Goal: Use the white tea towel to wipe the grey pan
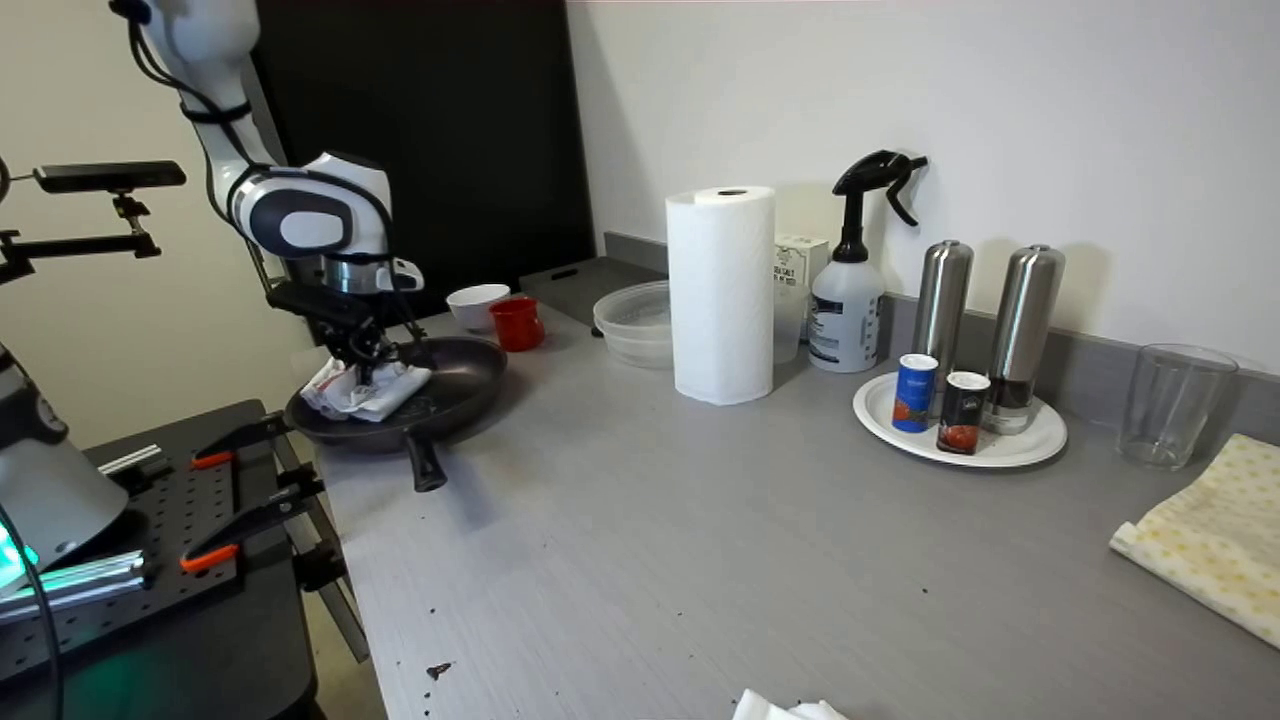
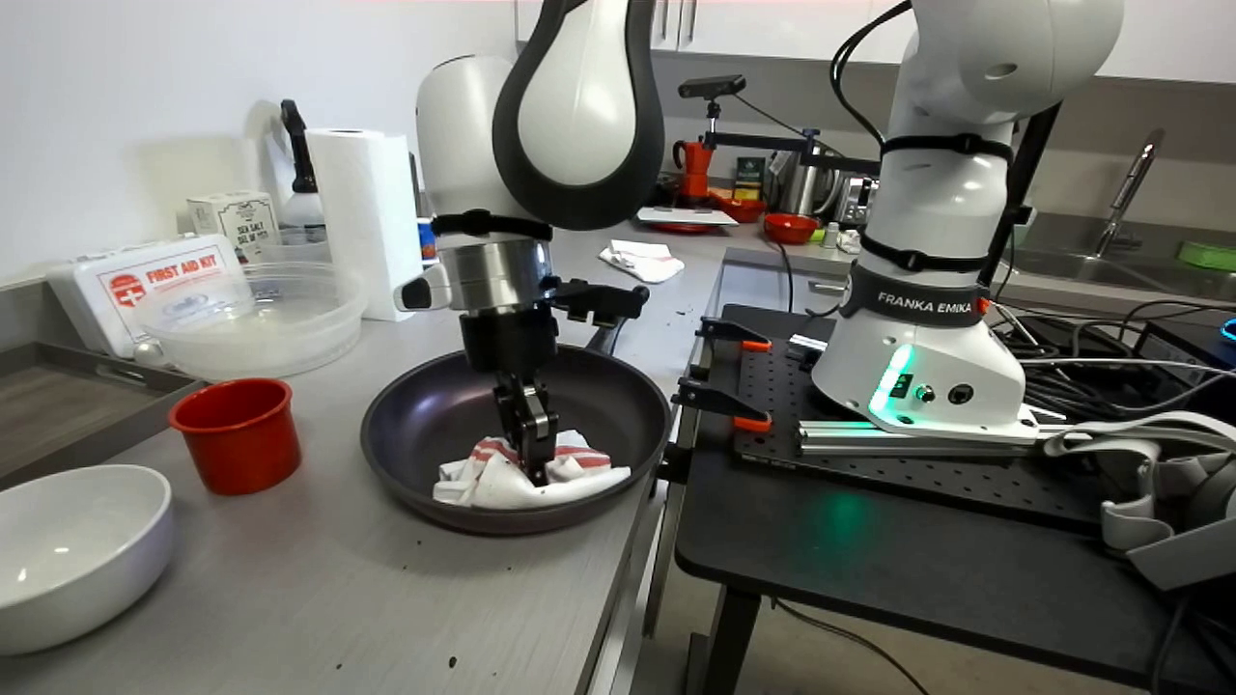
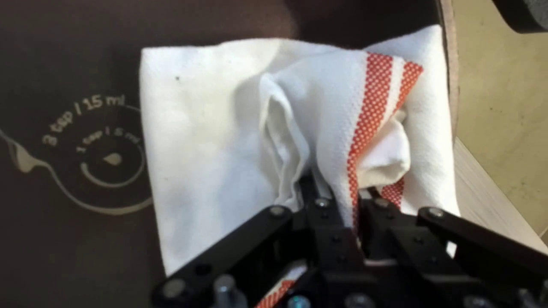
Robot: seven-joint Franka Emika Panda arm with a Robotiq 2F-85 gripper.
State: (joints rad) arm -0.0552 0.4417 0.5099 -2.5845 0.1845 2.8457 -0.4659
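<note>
The grey pan (image 1: 468, 372) rests on the counter near its edge, with its handle pointing along the counter; it also shows in an exterior view (image 2: 415, 420) and in the wrist view (image 3: 64, 248). The folded white tea towel with red stripes (image 2: 502, 487) lies inside the pan, towards the side by the robot's table. It shows in the wrist view (image 3: 192, 128) and in an exterior view (image 1: 395, 394). My gripper (image 3: 342, 196) points down, shut on a raised fold of the towel. In both exterior views the gripper (image 2: 536, 468) is low in the pan. The fingertips are hidden in the cloth.
A red cup (image 2: 239, 439) and a white bowl (image 2: 82, 550) stand beside the pan. Further along the counter are a plastic container (image 2: 261, 328), a paper towel roll (image 1: 722, 300), a spray bottle (image 1: 845, 310) and a plate of shakers (image 1: 870, 410). Black clamps (image 2: 729, 401) lie near the pan.
</note>
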